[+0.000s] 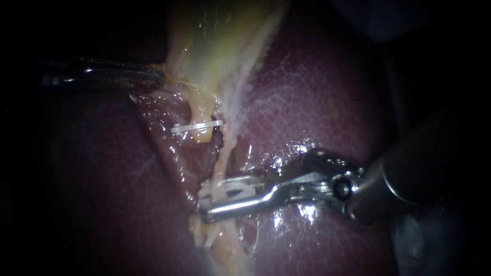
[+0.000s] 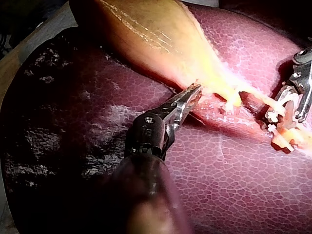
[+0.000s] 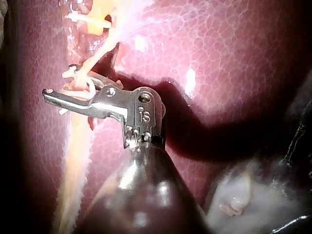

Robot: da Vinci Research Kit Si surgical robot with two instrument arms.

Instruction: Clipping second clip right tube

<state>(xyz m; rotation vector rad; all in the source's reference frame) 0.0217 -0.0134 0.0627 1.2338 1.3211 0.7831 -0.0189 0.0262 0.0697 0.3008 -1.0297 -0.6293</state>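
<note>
Liver (image 1: pixel 317 92) fills the field, dark red and glistening, with the yellowish gallbladder (image 1: pixel 215 41) lying across its upper part. The left instrument (image 1: pixel 156 77) comes in level, its jaws closed narrowly on the gallbladder's lower edge. Just below it a set clip (image 1: pixel 197 126) lies across a short yellowish tube (image 1: pixel 200 110). Beside that, a pale tube (image 1: pixel 225 153) runs down over the liver and passes between the jaws of the right instrument (image 1: pixel 215 197). Those jaws stand apart, holding an open clip (image 1: pixel 230 191) that straddles the pale tube, well below the set clip.
</note>
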